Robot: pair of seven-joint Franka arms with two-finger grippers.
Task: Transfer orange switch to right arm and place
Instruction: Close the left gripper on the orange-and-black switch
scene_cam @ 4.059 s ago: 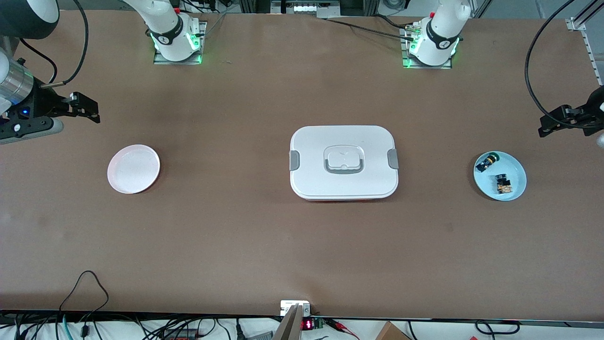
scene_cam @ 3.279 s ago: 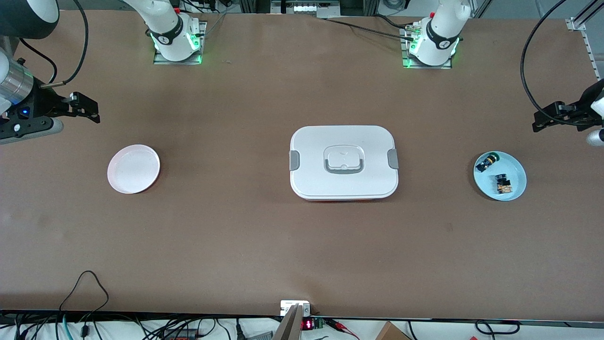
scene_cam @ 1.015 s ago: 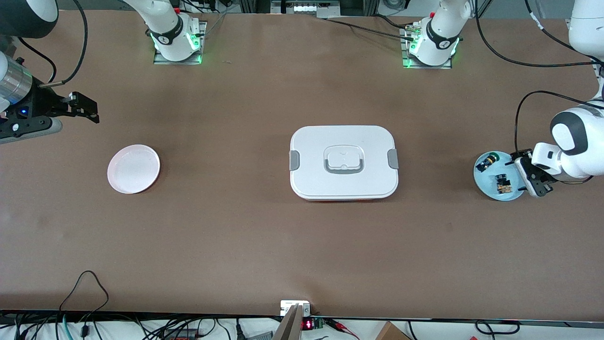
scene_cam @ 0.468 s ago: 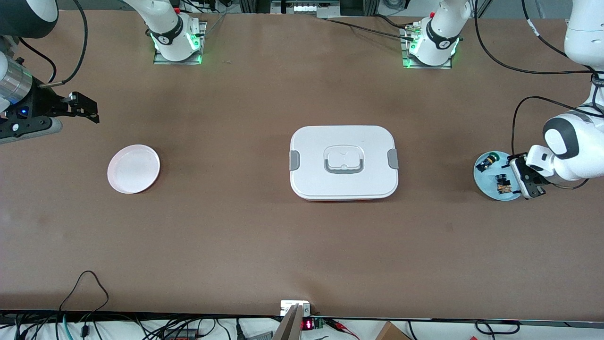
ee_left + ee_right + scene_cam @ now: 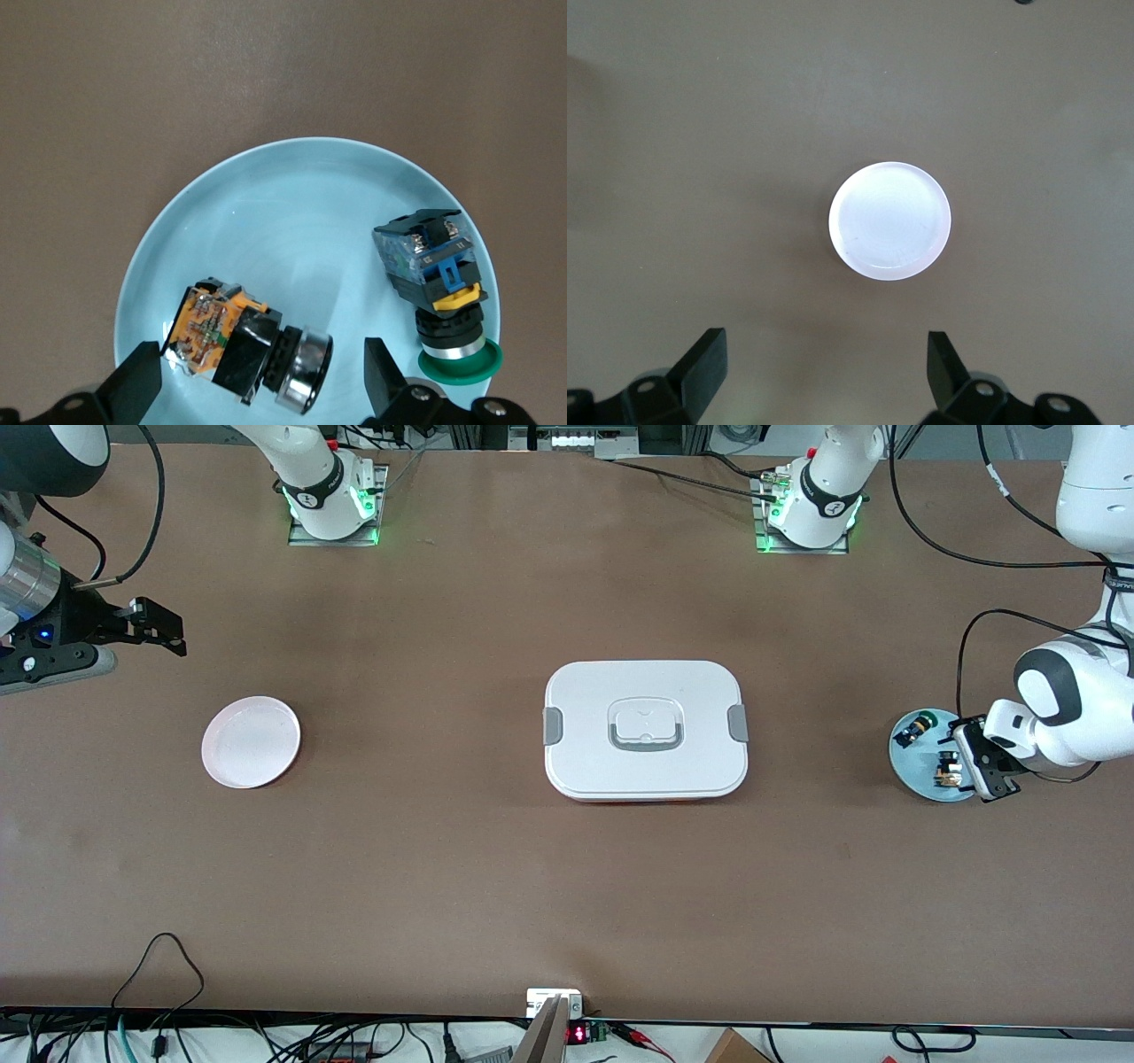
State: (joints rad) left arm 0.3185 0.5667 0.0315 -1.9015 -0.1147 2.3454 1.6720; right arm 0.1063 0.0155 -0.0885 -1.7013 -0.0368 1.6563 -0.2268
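Note:
The orange switch lies on its side in the light blue plate at the left arm's end of the table. In the left wrist view the orange switch shows its orange face, black body and silver ring. My left gripper is open and low over the plate. Its fingers stand on either side of the switch without touching it, so my left gripper is empty. My right gripper waits open and empty at the right arm's end, and in its own wrist view it is above the table with the pale pink plate ahead of it.
A second black switch with a green and yellow end lies in the same plate, also seen in the left wrist view. A pale pink plate sits near the right gripper and shows in the right wrist view. A white lidded box is mid-table.
My left arm has swung in from the table's edge and come down over the blue plate, shifting slightly toward the orange switch. The right arm has not moved.

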